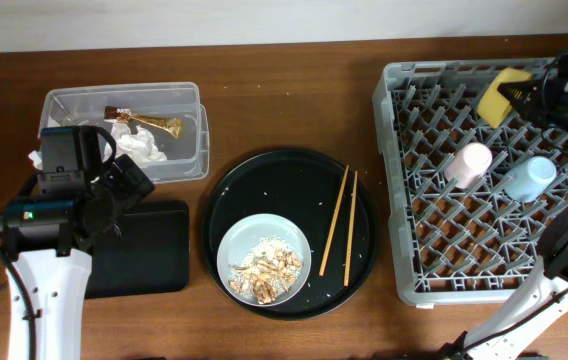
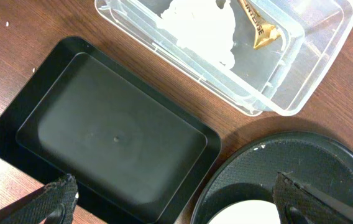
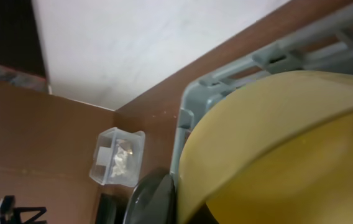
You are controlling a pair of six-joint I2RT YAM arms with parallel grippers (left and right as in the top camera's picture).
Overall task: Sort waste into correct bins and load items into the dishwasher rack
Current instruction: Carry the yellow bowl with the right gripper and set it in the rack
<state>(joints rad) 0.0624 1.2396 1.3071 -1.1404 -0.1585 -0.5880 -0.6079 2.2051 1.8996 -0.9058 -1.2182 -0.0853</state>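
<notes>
Grey plastic rack point(image 1: 494, 225) fills the right side of the wooden table point(image 1: 294, 90). A pink cup point(image 1: 467, 163) and a light blue cup point(image 1: 529, 178) lie side by side among its pegs. At the rack's back edge the right gripper point(image 1: 532, 92) has its fingers closed on the rim of the yellow-green bowl point(image 1: 499, 97), which is tilted up on edge; the bowl fills the lower right of the right wrist view.

On the left, the left gripper point(image 2: 175, 200) hangs with fingers wide apart and holding nothing, above the shallow black tray point(image 2: 114, 137). Just behind that tray sits the clear tub point(image 1: 189, 110), holding the crumpled white napkin point(image 2: 201, 25) and the gold-and-brown wrapper point(image 2: 260, 31).

Between tub and rack lies the large round tray point(image 1: 284, 190). On it rest the pale grey plate point(image 1: 239, 245), carrying rice and brown food scraps point(image 1: 267, 272), and the pair of chopsticks point(image 1: 339, 220) just right of the plate.
</notes>
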